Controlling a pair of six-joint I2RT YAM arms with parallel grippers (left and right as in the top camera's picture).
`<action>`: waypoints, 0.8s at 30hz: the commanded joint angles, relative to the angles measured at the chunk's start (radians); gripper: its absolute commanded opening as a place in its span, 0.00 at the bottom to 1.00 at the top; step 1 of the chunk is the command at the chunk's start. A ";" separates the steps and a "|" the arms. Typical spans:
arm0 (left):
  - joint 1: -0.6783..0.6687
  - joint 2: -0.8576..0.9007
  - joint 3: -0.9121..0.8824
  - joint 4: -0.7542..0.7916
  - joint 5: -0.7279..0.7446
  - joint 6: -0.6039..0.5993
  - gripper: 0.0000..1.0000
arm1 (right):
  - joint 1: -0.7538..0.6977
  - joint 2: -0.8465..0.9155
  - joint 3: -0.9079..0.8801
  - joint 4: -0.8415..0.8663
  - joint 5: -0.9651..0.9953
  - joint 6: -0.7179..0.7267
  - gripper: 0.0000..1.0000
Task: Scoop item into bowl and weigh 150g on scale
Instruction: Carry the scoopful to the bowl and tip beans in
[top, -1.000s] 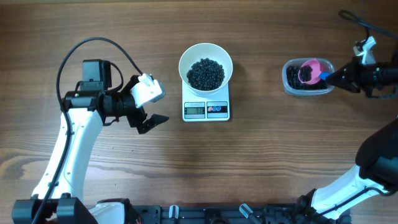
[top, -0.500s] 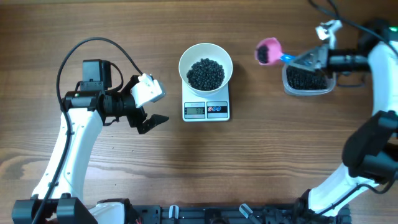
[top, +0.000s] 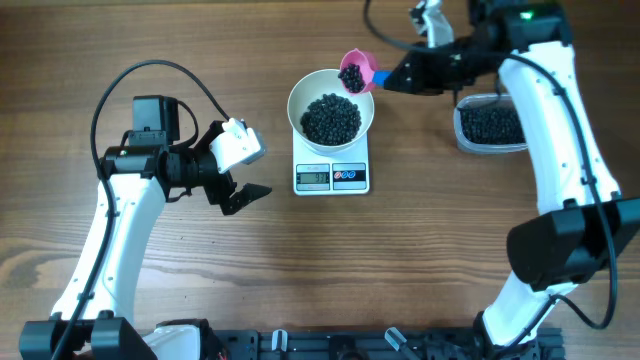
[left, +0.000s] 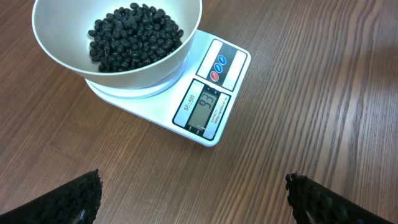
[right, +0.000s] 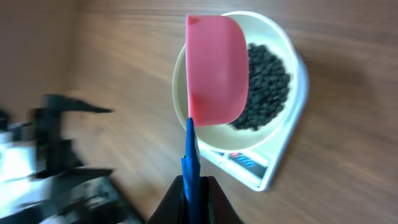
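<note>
The white bowl stands on the scale and holds a heap of the black item. My right gripper is shut on the blue handle of a pink scoop. The scoop carries black beads and hovers over the bowl's far right rim. From the right wrist, the scoop hangs before the bowl, and the gripper pinches the handle. My left gripper is open left of the scale. In its wrist view the gripper faces the scale, whose display reads 93.
A clear rectangular tub with more black beads sits to the right of the scale, under my right arm. Bare wooden table lies in front of the scale.
My right arm has lifted the loaded pink scoop out of the tub and swung it left to the bowl's rim. The left arm has not moved.
</note>
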 joint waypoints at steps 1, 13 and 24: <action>0.003 0.004 0.006 0.000 0.004 -0.006 1.00 | 0.109 0.010 0.034 0.007 0.336 0.039 0.04; 0.003 0.004 0.006 0.000 0.004 -0.006 1.00 | 0.380 0.010 0.034 0.073 0.865 -0.100 0.04; 0.003 0.004 0.006 0.000 0.004 -0.006 1.00 | 0.401 0.010 0.034 0.080 0.892 -0.116 0.04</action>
